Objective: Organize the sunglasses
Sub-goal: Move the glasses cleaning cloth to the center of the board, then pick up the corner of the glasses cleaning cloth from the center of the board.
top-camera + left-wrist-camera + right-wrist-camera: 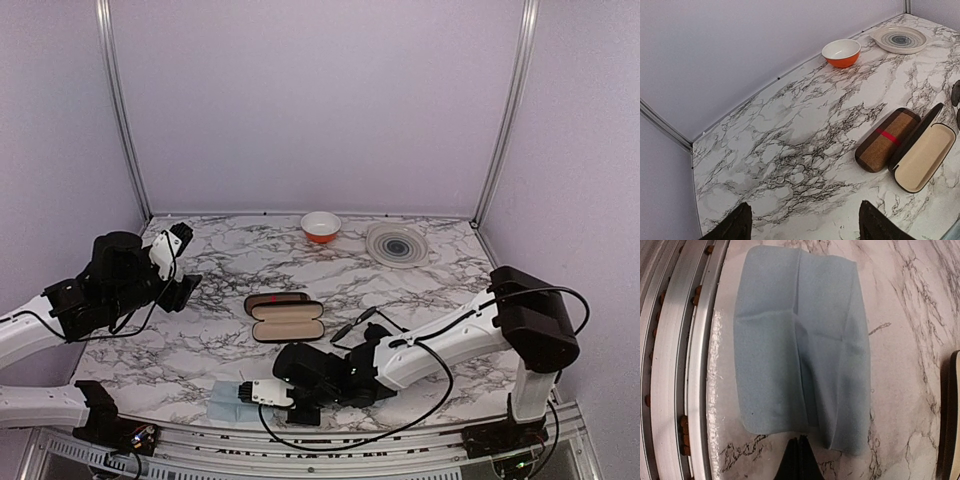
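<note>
Right pincer (799, 456): tips pressed together, nothing held, low at the near edge of a blue cloth (800, 340), in front of the open case (288, 322). Left pincer (802, 225): spread wide, empty, well left of that case. Sunglasses (358, 322) on the bench (200, 350) just right of the case, mostly in view beyond the right arm. Probably light, thin-wired, easily bent, with slick, scratchable lenses. Best pinched gently at the bridge or a temple hinge, never across the lenses. Red-striped brown case (277, 299) just behind the open case.
</note>
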`<act>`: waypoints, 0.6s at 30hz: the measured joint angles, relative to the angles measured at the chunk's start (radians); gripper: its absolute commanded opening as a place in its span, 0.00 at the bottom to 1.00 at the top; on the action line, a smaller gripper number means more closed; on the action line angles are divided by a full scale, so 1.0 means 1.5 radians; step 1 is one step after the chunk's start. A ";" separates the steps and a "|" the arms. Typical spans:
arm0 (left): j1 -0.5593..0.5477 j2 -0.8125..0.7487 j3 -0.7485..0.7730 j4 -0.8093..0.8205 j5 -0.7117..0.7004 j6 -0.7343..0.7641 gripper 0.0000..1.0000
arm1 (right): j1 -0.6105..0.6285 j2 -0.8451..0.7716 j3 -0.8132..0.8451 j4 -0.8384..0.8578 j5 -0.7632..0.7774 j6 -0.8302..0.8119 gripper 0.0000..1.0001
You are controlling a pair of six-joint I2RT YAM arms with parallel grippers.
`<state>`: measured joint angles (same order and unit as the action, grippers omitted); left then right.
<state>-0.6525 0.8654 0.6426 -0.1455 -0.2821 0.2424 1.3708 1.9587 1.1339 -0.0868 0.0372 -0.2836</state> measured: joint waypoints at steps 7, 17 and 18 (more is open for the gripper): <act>0.000 0.008 0.000 0.000 0.065 -0.009 0.72 | -0.020 -0.062 -0.080 0.003 0.016 0.003 0.05; 0.000 0.014 0.000 0.000 0.091 -0.012 0.72 | -0.006 -0.075 -0.066 -0.008 -0.015 -0.006 0.26; 0.000 0.014 0.000 0.000 0.091 -0.012 0.72 | -0.001 -0.066 -0.051 -0.008 -0.019 -0.009 0.27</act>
<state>-0.6525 0.8860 0.6426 -0.1455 -0.1459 0.2241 1.3701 1.8595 1.0576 -0.0982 0.0086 -0.2970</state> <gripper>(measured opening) 0.722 0.251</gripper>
